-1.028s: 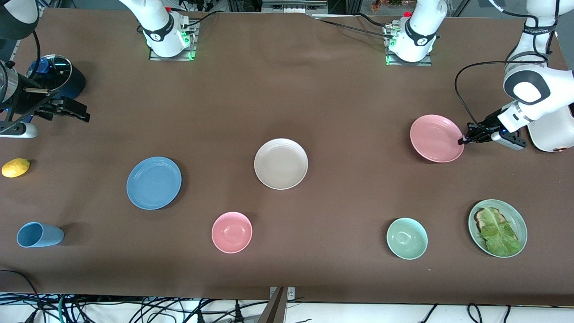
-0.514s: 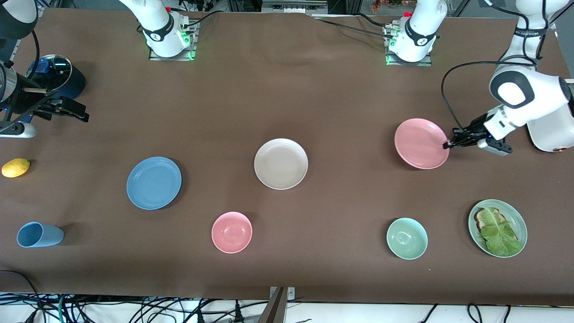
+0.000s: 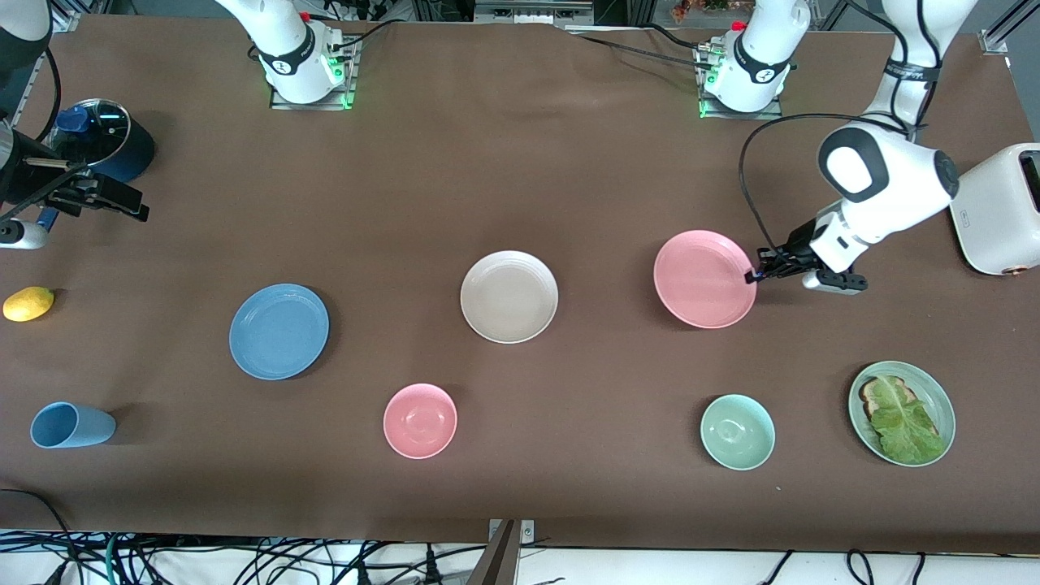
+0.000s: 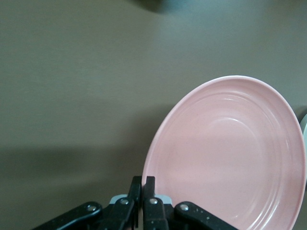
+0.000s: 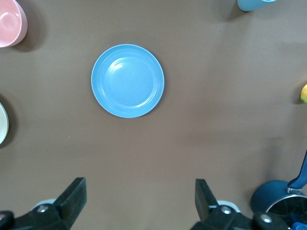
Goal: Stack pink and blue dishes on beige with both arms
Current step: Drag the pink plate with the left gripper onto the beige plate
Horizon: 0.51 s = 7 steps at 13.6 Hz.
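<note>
Pink plate, stiff and probably light, hung by its rim in the clenched left end effector, beside the beige plate; the right end effector waited released.

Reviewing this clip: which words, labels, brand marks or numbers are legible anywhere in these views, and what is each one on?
None reads clearly.
Round black-and-white marks on both arm bases: logo-like, too small to read.
Black band with pale lettering on the left arm's upper link: blurred, unreadable.
Small mark on the white toaster: too small to read.
Pink plate, blue plate, beige plate: no print visible.
</note>
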### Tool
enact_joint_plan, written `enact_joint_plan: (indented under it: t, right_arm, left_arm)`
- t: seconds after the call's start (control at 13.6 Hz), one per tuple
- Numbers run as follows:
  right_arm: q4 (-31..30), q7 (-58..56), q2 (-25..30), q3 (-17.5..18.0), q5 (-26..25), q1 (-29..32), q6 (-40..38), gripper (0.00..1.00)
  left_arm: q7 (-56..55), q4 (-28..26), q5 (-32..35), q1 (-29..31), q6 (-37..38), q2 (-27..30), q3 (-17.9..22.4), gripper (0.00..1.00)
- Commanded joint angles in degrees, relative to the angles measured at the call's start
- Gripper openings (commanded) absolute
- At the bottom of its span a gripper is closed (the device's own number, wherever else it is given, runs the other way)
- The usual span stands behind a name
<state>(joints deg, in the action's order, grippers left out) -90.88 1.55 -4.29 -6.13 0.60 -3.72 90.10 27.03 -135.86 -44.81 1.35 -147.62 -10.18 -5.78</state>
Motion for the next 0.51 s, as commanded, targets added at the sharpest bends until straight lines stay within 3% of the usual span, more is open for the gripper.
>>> enact_joint_plan:
  t: [0.0, 0.44]
  right_arm:
    - [0.97, -0.76, 0.6, 0.06, 0.1, 0.3, -0.98, 1.0]
    - [0.97, -0.76, 0.6, 0.15, 0.1, 0.3, -0.81, 1.0]
  left_arm:
    - [-9.15, 0.16, -1.34, -4.06, -4.5, 0.42, -2.91, 0.0]
    - [-28.49, 5.42, -1.16, -17.59, -11.63, -5.1, -2.92, 0.0]
